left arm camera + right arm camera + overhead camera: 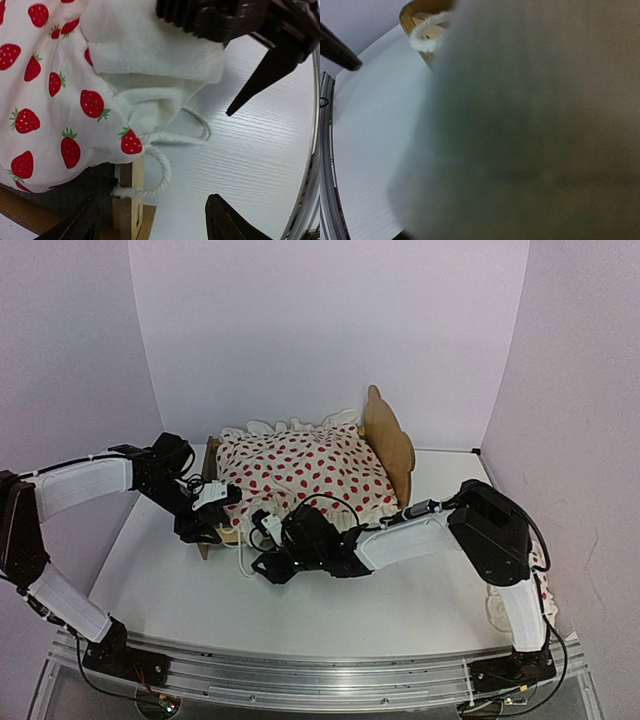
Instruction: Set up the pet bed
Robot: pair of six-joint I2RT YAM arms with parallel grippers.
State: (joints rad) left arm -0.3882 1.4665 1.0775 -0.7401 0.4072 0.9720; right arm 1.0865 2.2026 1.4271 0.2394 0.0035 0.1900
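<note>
Standing wide apart beside the foot corner post (131, 192) of the pet bed (392, 445), my left jaws grip nothing. The bed sits mid tabletop (400, 605), headboard toward the right, under a strawberry-print duvet (300, 475). My right jaws are at the duvet's foot edge with cloth pressed over their camera; they stand about half open, and I cannot tell whether they hold it.

Duvet (305, 475) on pet bed (131, 200), headboard (388, 445) at right end, cord (162, 175) hanging off near-left corner, table (380, 610) beneath.
</note>
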